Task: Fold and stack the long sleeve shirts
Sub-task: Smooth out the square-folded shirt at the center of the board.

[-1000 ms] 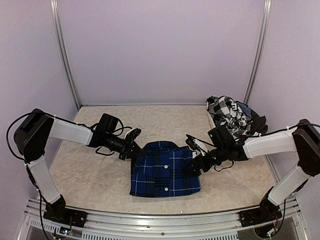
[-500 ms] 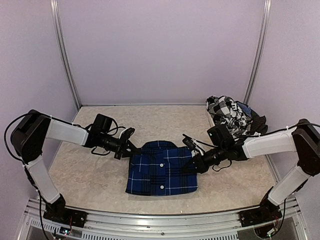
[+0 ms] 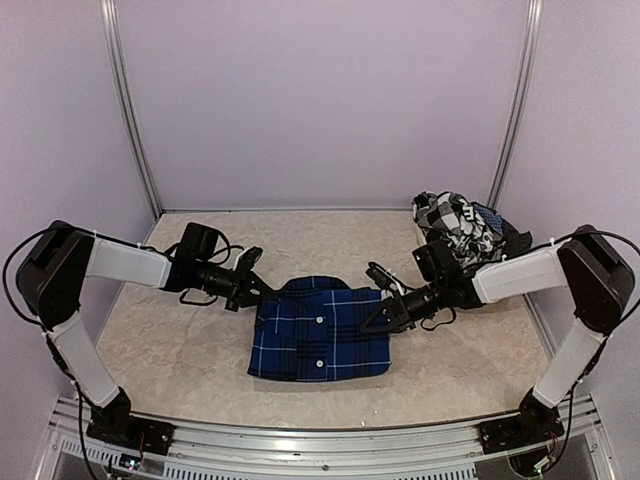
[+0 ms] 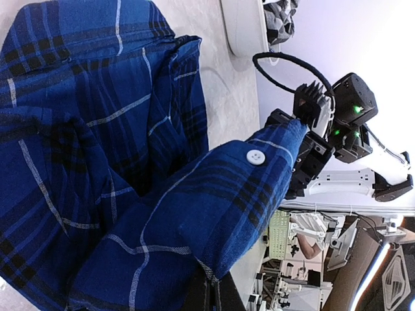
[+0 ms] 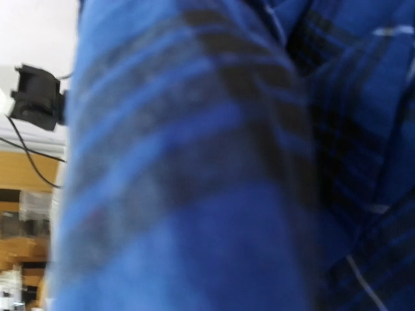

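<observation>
Beige mottled desk [image 3: 180, 350] held folded royal-blue plaid cloth shirt [image 3: 320, 340] at frame centre; right gripper [image 3: 374, 321] just clamped its right edge, left gripper [image 3: 260, 294] stayed clenched on left edge; shirt partly lifted, probably ready for stacking.

We find a table [image 3: 170, 350] with a pale, marbled top. A folded blue plaid shirt [image 3: 320, 345] lies at its centre, collar toward the far side, near part hanging from the two grippers and its hem raised off the surface. A crumpled black-and-white checked shirt [image 3: 450, 222] is heaped at the far right corner, with darker cloth beside it.
</observation>
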